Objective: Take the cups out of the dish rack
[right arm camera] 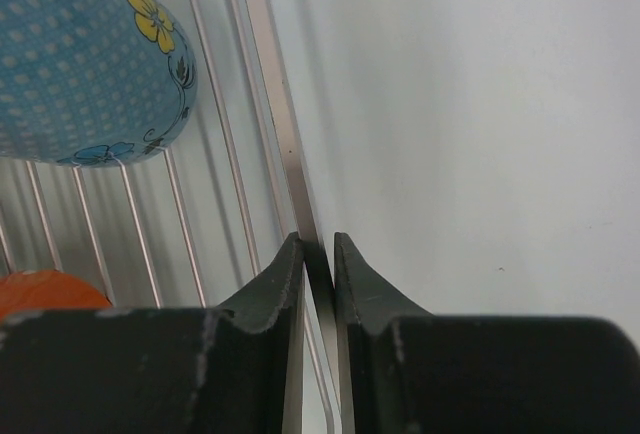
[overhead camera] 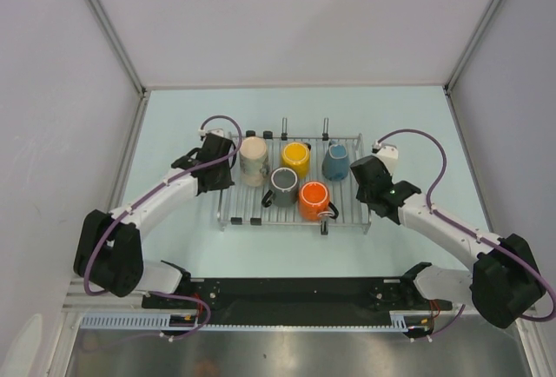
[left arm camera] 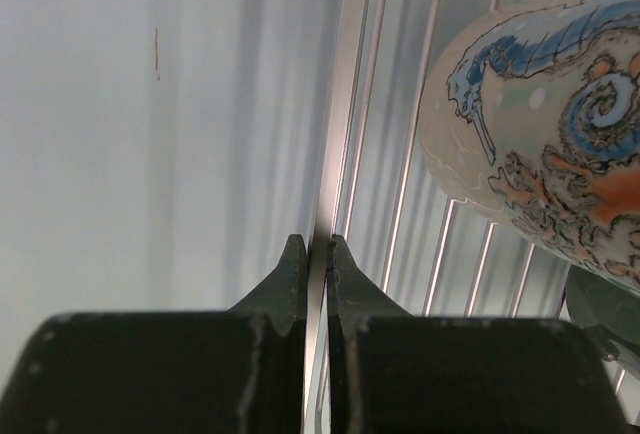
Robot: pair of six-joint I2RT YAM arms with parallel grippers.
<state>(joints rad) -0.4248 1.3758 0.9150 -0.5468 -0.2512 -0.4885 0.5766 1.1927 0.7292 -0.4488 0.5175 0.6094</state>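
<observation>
Gripping both ends of the dish rack (overhead camera: pixel 347 210) at once, your two arms reach in from either side of the pale table (overhead camera: pixel 174 251), seen from the top camera. All five mugs sit on the wire grid. The cream-beige mug (overhead camera: pixel 253 161), yellow mug (overhead camera: pixel 295 158) and light blue mug (overhead camera: pixel 335 162) line the far row. The dark grey mug (overhead camera: pixel 283 187) and orange mug (overhead camera: pixel 314 200) stand nearer to you.

Your left gripper (left arm camera: pixel 316 252) meets the rack's left edge bar (left arm camera: pixel 338 134). Its jaws are drawn almost together, with that bar running through the thin slit between them, pinched. The cream-beige mug, printed with a blue seahorse and orange swirls, lies just beside it on the thin parallel bars, apart from the fingers. A sliver of the dark grey mug shows at the lower right of that wrist view.

Your right gripper (right arm camera: pixel 318 249) mirrors this on the right edge bar (right arm camera: pixel 272 104). Its jaws are narrowed onto the flat silver strip, which passes between the two black tips. The light blue mug, checked and dotted with a yellow flower, rests on the grid near that gripper but clear of it. The orange mug's edge peeks in at the lower left of the right wrist view. Neither gripper touches a mug.
</observation>
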